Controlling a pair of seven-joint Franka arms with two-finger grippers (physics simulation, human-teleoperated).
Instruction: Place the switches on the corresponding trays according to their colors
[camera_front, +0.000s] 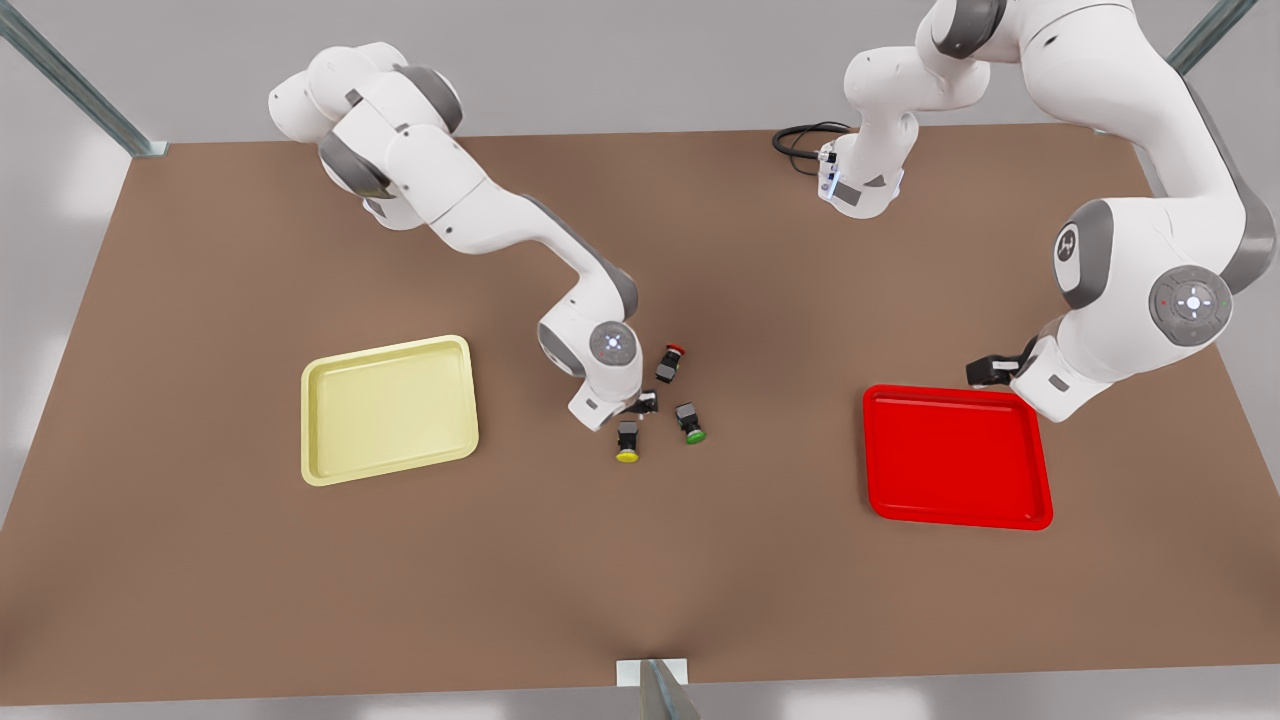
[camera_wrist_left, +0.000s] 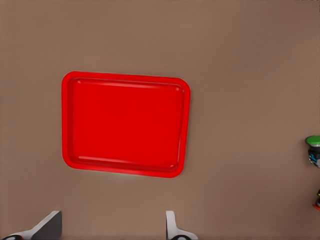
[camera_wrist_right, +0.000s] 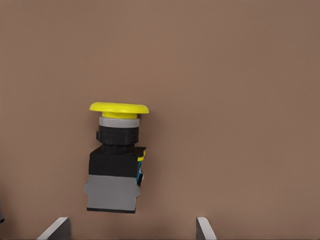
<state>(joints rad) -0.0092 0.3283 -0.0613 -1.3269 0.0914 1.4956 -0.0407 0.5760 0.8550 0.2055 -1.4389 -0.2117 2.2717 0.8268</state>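
Three switches lie on their sides mid-table: a yellow-capped one (camera_front: 627, 442) (camera_wrist_right: 116, 160), a red-capped one (camera_front: 670, 363) and a green-capped one (camera_front: 691, 423) (camera_wrist_left: 313, 141). My right gripper (camera_front: 640, 405) (camera_wrist_right: 131, 231) hangs open just above the yellow switch, its fingers (camera_wrist_right: 57, 229) wider apart than the switch and touching nothing. The pale yellow tray (camera_front: 390, 408) lies at the front view's left, the red tray (camera_front: 955, 455) (camera_wrist_left: 125, 122) at its right; both are bare. My left gripper (camera_front: 990, 372) (camera_wrist_left: 111, 231) waits open above the red tray's far edge.
A black cable (camera_front: 800, 138) coils at the table's back edge by the arm base. A metal bracket (camera_front: 652, 675) sits at the front edge. Brown tabletop stretches between the switches and each tray.
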